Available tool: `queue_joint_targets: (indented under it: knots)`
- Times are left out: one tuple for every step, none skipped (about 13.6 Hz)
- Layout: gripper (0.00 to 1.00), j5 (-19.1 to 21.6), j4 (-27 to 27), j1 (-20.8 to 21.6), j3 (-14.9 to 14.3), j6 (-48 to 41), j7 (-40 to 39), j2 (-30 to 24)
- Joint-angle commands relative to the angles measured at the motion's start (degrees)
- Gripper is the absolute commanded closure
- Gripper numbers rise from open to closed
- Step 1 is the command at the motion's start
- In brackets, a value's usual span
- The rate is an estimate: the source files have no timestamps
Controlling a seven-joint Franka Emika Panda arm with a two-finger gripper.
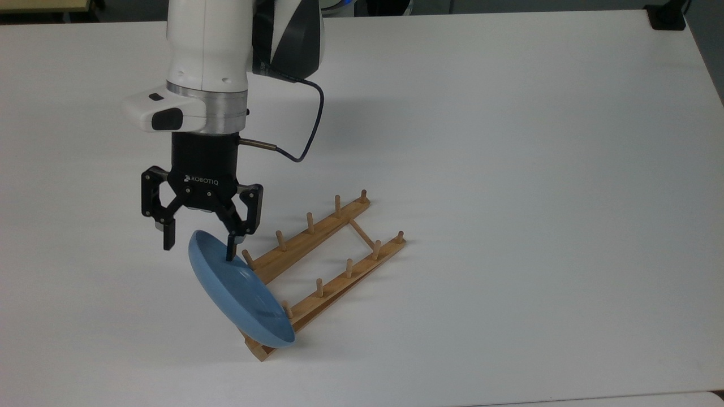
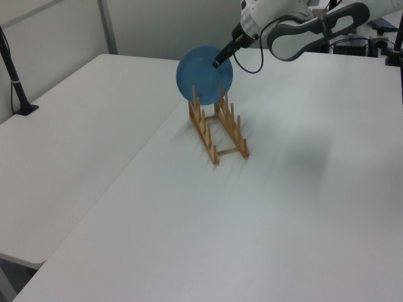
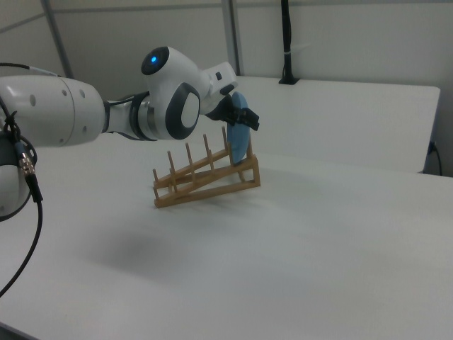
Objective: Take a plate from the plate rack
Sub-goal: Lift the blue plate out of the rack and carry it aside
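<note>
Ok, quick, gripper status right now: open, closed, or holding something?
Gripper: open, one finger either side of the upper rim of the round light-blue plate, which stands in the light-brown wooden plate rack; nothing held.

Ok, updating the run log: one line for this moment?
gripper: open, straddling plate rim | plate: in plate rack | lift: not yet

- Plate [image 1: 237,294] on my feed was a plain light blue, no print, just faint rings in the dish.
- Plate rack [image 1: 317,257] was light-brown bare wood, pegs the same shade.
- Gripper [image 1: 199,249] was all black with white lettering on its body.
- Arm [image 1: 206,51] was glossy white with a silver band and a black panel.
- Table [image 1: 509,169] was flat white.
- Cable [image 1: 308,130] was dark.
</note>
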Motion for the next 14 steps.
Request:
queue_joint_targets:
  knots:
    - [0.88,-0.5,1.5,0.0,-0.2,0.7,1.5,0.1]
    - [1.0,0.1,1.5,-0.2,-0.3,0.7,1.5,0.0]
    - [1.0,0.7,1.5,-0.2,-0.3,0.8,1.4,0.0]
    - [1.0,0.8,1.5,-0.3,-0.3,0.7,1.4,-0.1]
    - [1.0,0.8,1.5,-0.2,-0.3,0.7,1.3,-0.2]
    - [1.0,0.8,1.5,-0.3,-0.3,0.7,1.3,-0.3]
    - [1.0,0.9,1.5,-0.3,-0.3,0.7,1.4,-0.7]
    - [1.0,1.1,1.5,-0.8,-0.3,0.7,1.4,-1.3]
    - [1.0,1.1,1.5,-1.6,-0.2,0.7,1.4,-2.0]
    - [1.0,1.1,1.5,-1.7,-0.2,0.7,1.4,-2.5]
    - [1.0,1.1,1.4,-1.8,-0.1,0.6,1.4,-3.5]
    - [1.0,1.2,1.2,-2.1,0.1,0.3,1.4,-4.9]
    - [1.0,1.4,0.8,-2.4,0.3,-0.1,1.4,-6.4]
    - [1.0,3.8,-0.3,-2.4,0.3,-1.4,1.3,-8.7]
